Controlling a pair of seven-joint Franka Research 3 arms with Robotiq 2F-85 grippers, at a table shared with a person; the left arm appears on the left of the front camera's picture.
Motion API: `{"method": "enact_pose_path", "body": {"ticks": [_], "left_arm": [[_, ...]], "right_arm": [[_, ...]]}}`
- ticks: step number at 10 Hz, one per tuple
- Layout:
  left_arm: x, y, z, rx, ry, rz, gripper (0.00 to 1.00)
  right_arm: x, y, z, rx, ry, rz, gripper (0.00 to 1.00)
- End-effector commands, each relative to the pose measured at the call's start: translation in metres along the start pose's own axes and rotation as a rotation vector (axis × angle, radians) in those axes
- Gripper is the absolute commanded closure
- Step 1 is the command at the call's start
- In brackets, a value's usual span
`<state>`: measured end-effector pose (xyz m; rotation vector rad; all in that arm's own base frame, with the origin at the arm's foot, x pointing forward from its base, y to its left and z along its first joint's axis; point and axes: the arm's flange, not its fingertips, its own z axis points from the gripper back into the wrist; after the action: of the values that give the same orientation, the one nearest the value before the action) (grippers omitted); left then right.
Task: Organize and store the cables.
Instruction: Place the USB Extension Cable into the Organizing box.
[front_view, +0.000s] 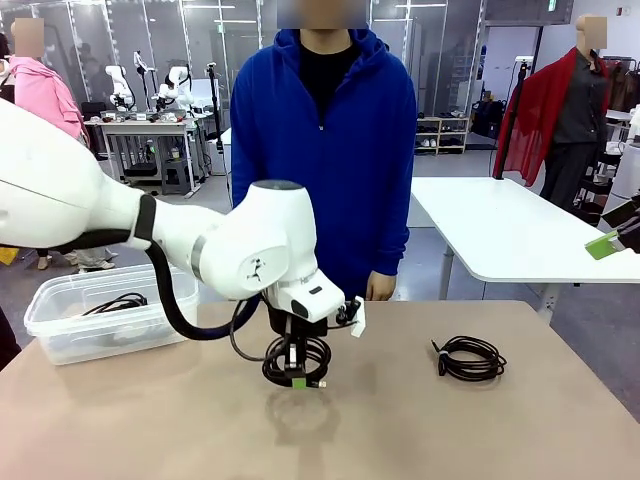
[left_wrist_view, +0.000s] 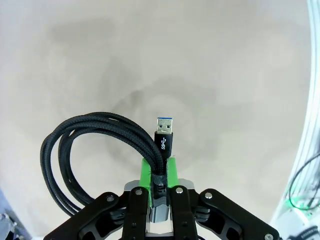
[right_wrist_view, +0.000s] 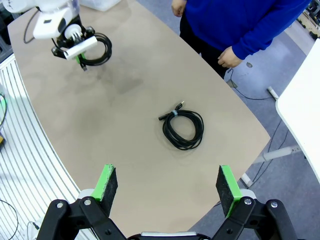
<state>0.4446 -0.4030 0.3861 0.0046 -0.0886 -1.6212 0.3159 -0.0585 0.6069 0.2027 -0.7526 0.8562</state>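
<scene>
My left gripper (front_view: 298, 381) hangs just above the middle of the brown table, shut on a coiled black cable (front_view: 297, 361). In the left wrist view the green pads (left_wrist_view: 145, 171) pinch the braided coil (left_wrist_view: 85, 150), and its USB plug (left_wrist_view: 164, 134) sticks up past them. A second coiled cable (front_view: 468, 357) lies flat on the table's right part; it is also seen as a tied black ring (right_wrist_view: 183, 128) in the right wrist view. My right gripper (right_wrist_view: 167, 186) hovers high over the table's near right side, open and empty. A third cable (front_view: 115, 303) rests inside the clear bin.
A clear plastic bin (front_view: 95, 318) stands at the table's left edge. A person in a blue hoodie (front_view: 325, 140) stands at the far side, hands hanging down. A white table (front_view: 510, 230) stands behind on the right.
</scene>
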Motion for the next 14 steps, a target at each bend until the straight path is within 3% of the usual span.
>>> {"method": "enact_pose_path", "body": {"ticks": [1, 4, 12, 13, 14], "left_arm": [[-0.009, -0.008, 0.027, -0.013, 0.036, -0.051, 1.00], [-0.010, -0.014, 0.050, 0.023, 0.037, -0.070, 1.00], [-0.006, -0.012, 0.046, 0.022, 0.037, -0.057, 1.00], [-0.006, -0.011, 0.044, 0.019, 0.039, -0.063, 0.86], [-0.012, -0.016, 0.054, 0.033, 0.036, -0.091, 0.86]], "right_arm": [[0.000, -0.001, 0.001, 0.004, 0.001, -0.002, 0.00], [0.000, -0.001, 0.001, 0.004, 0.001, -0.002, 0.00], [0.000, -0.001, 0.001, 0.004, 0.001, -0.002, 0.00], [0.000, -0.001, 0.001, 0.004, 0.001, -0.002, 0.00], [0.000, -0.001, 0.001, 0.004, 0.001, -0.002, 0.00]]}}
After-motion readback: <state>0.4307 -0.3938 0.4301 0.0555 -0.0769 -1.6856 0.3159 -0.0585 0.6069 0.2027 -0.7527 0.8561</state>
